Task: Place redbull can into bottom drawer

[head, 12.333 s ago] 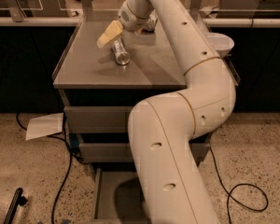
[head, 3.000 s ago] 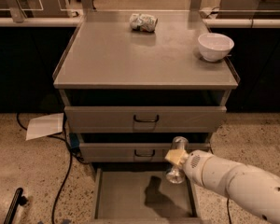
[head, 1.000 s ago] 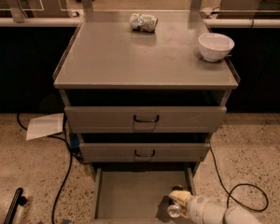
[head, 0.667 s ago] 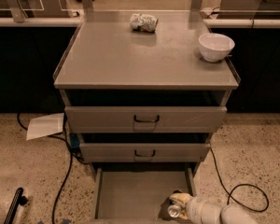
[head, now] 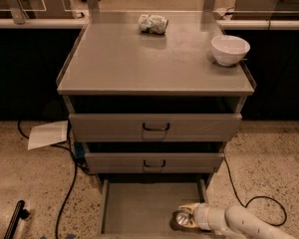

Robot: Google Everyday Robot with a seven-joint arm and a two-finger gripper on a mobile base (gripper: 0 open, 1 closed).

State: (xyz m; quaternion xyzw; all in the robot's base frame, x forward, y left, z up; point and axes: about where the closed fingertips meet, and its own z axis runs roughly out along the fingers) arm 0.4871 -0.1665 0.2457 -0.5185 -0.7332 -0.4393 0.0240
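Note:
The bottom drawer (head: 139, 208) is pulled open below the two upper drawers, its flat grey floor showing. The redbull can (head: 182, 218) shows its shiny round end at the drawer's front right, low inside the tray. My gripper (head: 188, 217) reaches in from the lower right on its white arm, with cream fingers around the can. The can appears to rest on or just above the drawer floor; I cannot tell which.
A white bowl (head: 230, 49) stands at the right of the cabinet top and a crumpled foil packet (head: 153, 23) at the back. Black cables (head: 70, 183) and a sheet of paper (head: 47, 134) lie on the floor at left. Another cable (head: 259, 203) loops at right.
The arm carried the can from the cabinet top down into the open bottom drawer. Over the last second the gripper and can have kept moving.

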